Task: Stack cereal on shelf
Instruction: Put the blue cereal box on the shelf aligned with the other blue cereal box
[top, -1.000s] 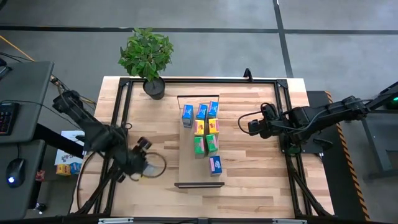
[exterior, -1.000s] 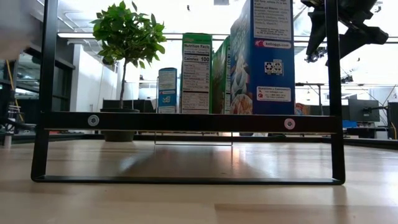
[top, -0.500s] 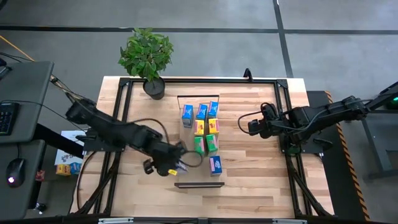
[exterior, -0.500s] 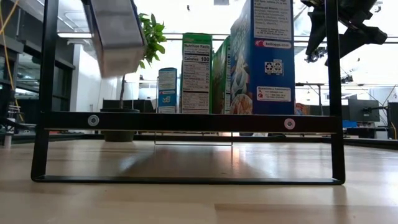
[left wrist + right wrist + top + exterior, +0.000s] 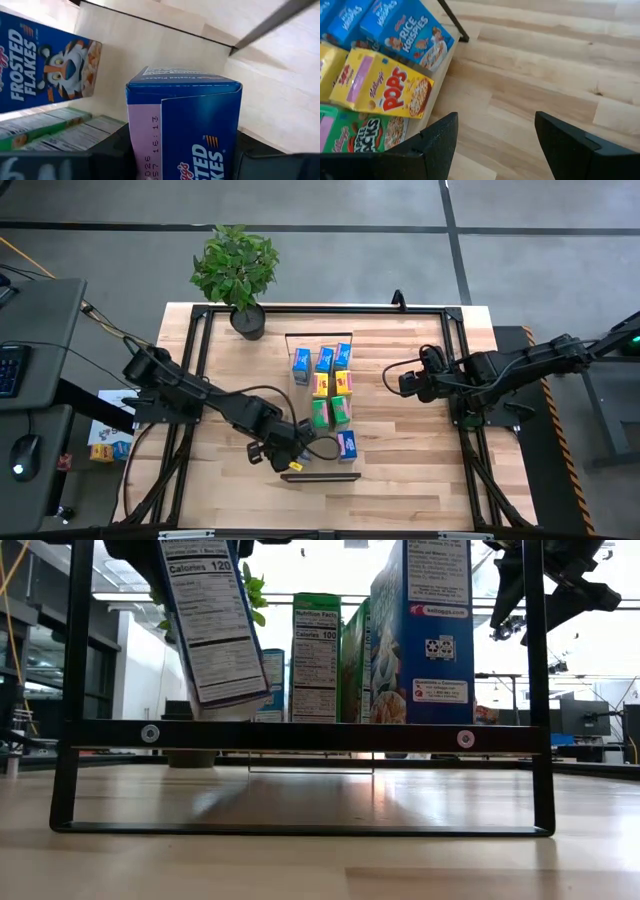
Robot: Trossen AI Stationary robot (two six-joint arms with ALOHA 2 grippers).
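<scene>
Glossy cardboard cereal boxes [image 5: 330, 392]; matt pale-wood shelf [image 5: 300, 435], black metal brackets [image 5: 300, 735].

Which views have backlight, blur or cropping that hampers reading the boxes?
Low view: bright windows behind silhouette the shelf bracket, yet the label on the tilted held box stays readable. Left wrist view: the held box sits in the lower middle, slightly soft, cropped below. Right wrist view: evenly lit, box print sharp; the right gripper is open over bare table. High view: even light, boxes too small to read.

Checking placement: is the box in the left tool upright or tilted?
Tilted: in the low view the Frosted Flakes box leans, held above the shelf by the left tool.
</scene>
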